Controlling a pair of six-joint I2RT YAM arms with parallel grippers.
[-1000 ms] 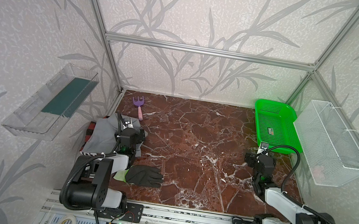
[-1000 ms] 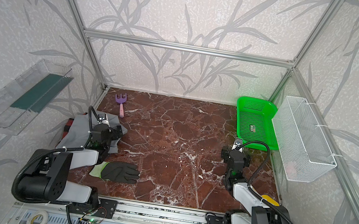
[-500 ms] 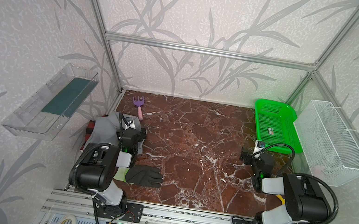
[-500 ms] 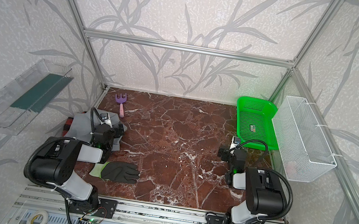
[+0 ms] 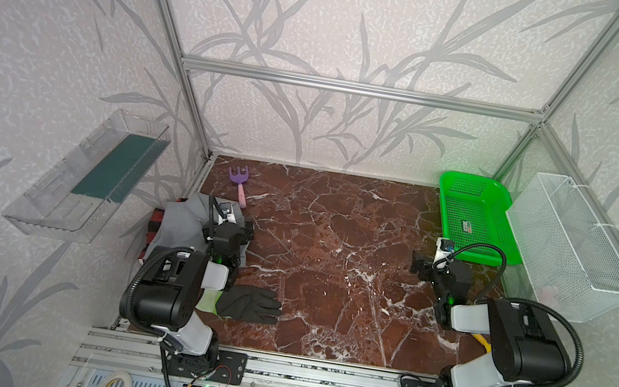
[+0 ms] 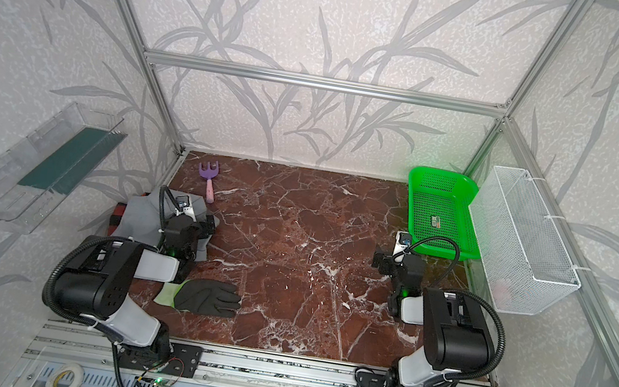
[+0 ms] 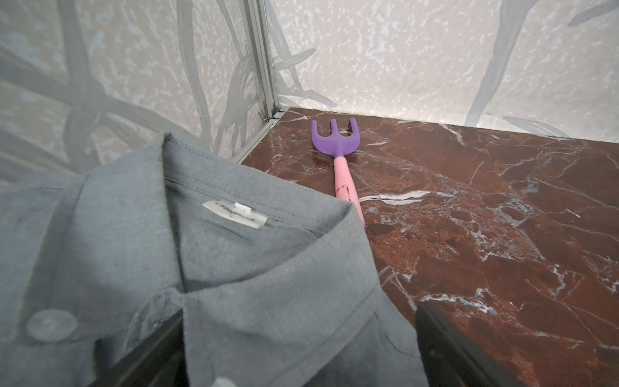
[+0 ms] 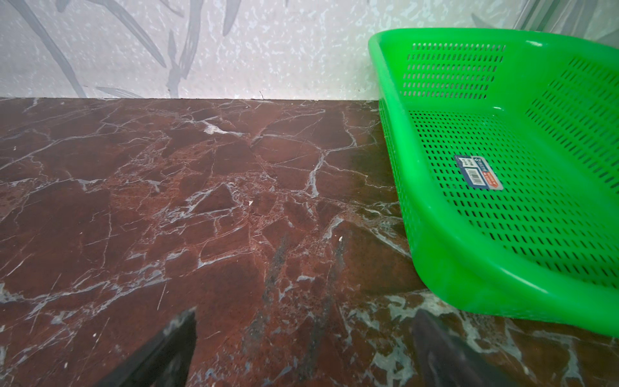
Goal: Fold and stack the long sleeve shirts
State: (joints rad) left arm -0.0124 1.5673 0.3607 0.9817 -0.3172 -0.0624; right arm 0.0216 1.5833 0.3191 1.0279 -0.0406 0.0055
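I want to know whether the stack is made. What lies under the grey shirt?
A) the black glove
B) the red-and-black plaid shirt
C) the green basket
B: in both top views the red-and-black plaid shirt peeks out from beneath the left edge of the grey shirt, while the black glove lies apart, nearer the front.

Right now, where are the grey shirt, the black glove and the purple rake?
grey shirt (image 5: 178,226): in a top view, on the cloth of its body.
black glove (image 5: 250,303): in a top view, on its palm.
purple rake (image 7: 335,144): in the left wrist view, on its purple head.
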